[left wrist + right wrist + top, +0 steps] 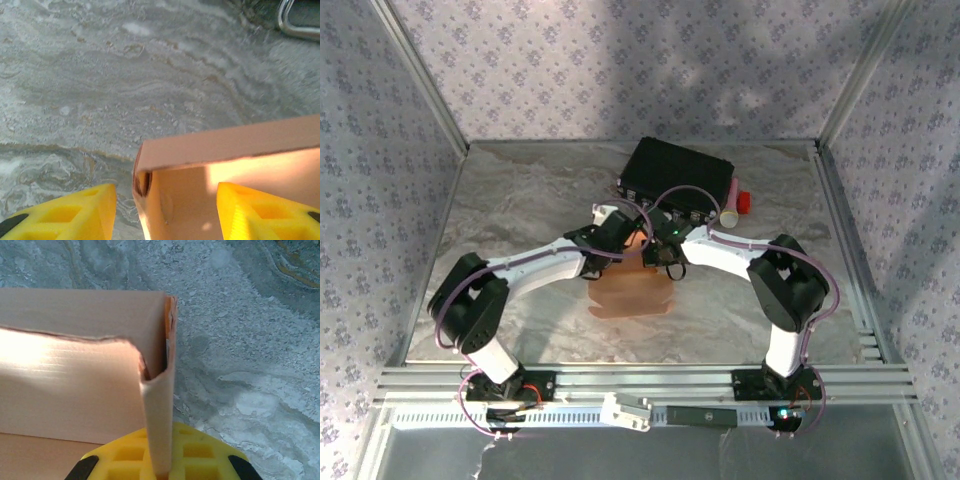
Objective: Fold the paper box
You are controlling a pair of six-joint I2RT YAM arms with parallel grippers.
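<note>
Partway: I'm pinching paper box's point(632, 295) raised 3 o'clock wall in right gripper point(162, 460), left gripper point(162, 200) straddling the raised 9 o'clock wall open, empty; 12 o'clock wall up too, near flap looking flat.

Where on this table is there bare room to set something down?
Bare table: the far left, between the left wall and the black case; also the near strip between the paper box and the front rail. Crowded: the centre, where the left gripper and right gripper meet at the box's far edge.
</note>
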